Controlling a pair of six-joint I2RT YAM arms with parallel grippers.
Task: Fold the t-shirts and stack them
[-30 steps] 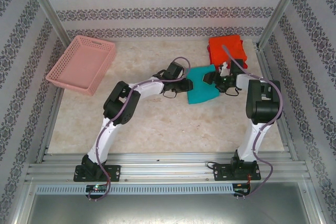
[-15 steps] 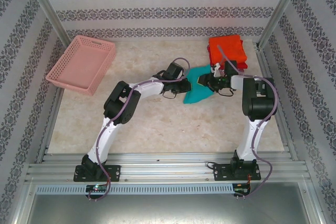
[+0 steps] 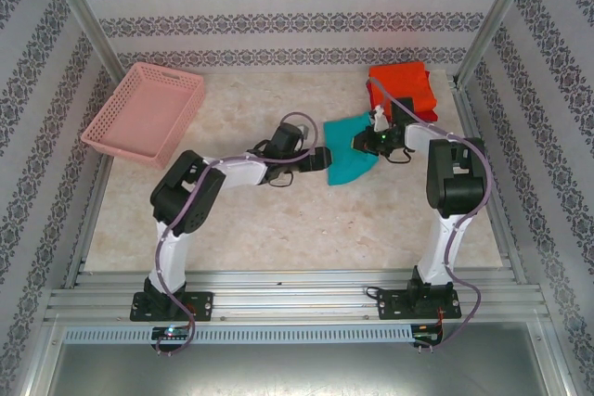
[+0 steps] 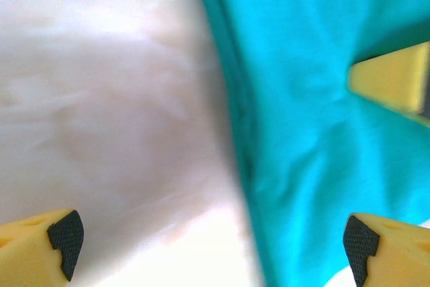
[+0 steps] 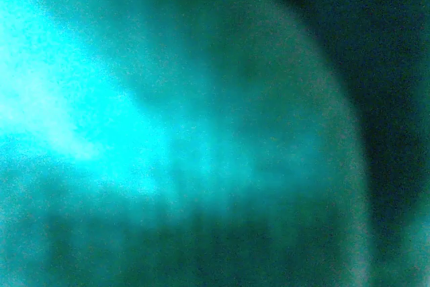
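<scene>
The teal t-shirt (image 3: 345,166) lies bunched in a folded wedge on the table, right of centre. My right gripper (image 3: 365,143) sits on its upper right part and appears shut on the cloth. Blurred teal fabric (image 5: 201,132) covers the right wrist view and hides the fingers. My left gripper (image 3: 323,157) is open just off the shirt's left edge, with bare table and the teal hem (image 4: 316,65) between its fingertips. One yellow finger (image 4: 393,84) of the right gripper presses into the cloth. Folded orange-red and red shirts (image 3: 401,86) are stacked at the back right.
A pink lattice basket (image 3: 144,113) stands at the back left. Patterned walls and metal posts close in the marbled table (image 3: 278,220) on three sides. The orange-red stack sits close to the right wall.
The left arm has drawn back to the left, off the teal shirt. The right gripper has closed on the shirt.
</scene>
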